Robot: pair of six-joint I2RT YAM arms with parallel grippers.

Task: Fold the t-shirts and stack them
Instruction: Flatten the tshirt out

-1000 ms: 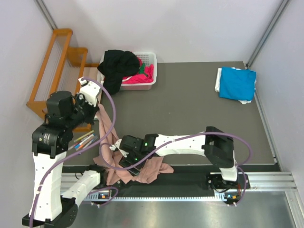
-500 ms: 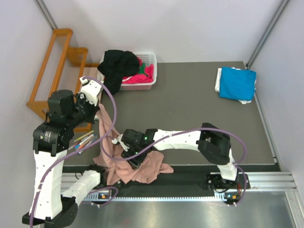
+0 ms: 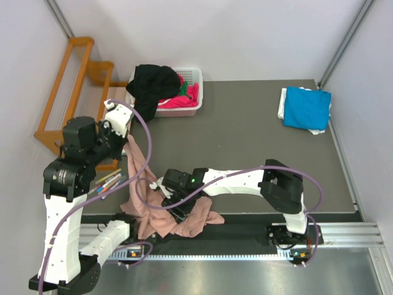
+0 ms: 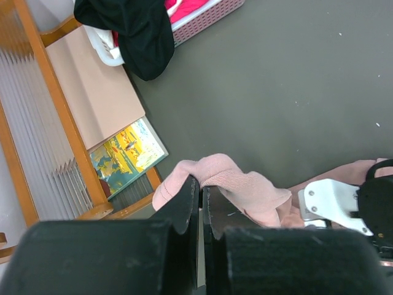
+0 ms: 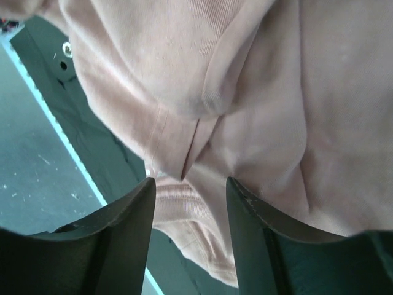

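This is a robot lab cell: bare white walls box in a grey table, a left arm and a right arm trail cables from a metal rail, with a basket of shirts and a wooden rack alongside.

No text, number, brand or sign is legible in any view. The book, in the wooden rack on the left, has a yellow illustrated cover; any lettering there is too small to read. The pink shirt shows no readable label.
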